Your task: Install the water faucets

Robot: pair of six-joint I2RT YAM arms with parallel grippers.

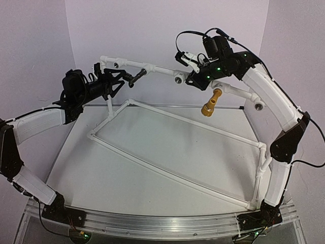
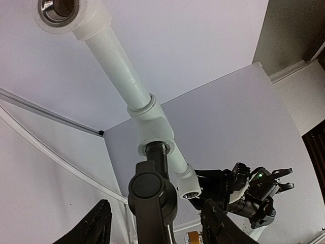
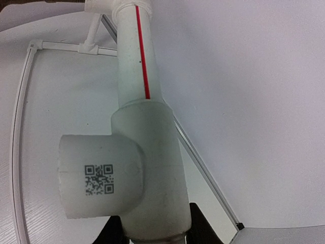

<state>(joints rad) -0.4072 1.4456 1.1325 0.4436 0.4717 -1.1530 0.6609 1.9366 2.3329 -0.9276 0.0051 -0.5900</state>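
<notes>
— Under the white pipe (image 2: pixel 119 66), at its middle tee (image 2: pixel 152 134), the black faucet (image 2: pixel 152 190) sits with its threaded end at the mouth of the socket, several threads showing.
— And the left tool (image 2: pixel 157 226)?
— Fingers (image 2: pixel 96 226) apart, one on each side of the faucet, with no contact that I can see. So only those first threads seem to carry it.
— Then the risk is a shallow bite. It may sag, cross-thread on the next turn, or drop to the table (image 1: pixel 152 168) below the pipe.
— Closing off-centre on the lever could also tip it out of line.
— The right tool (image 1: pixel 192 79)?
— Farther along the pipe, hugging it on either side. Whether it truly clamps, I cannot tell. If it doesn't, the pipe could roll under the twisting.
— The brass faucet (image 1: pixel 210 103)?
— Hanging from the pipe beyond that tool, apparently seated. A rolling pipe would swing it too.
</notes>
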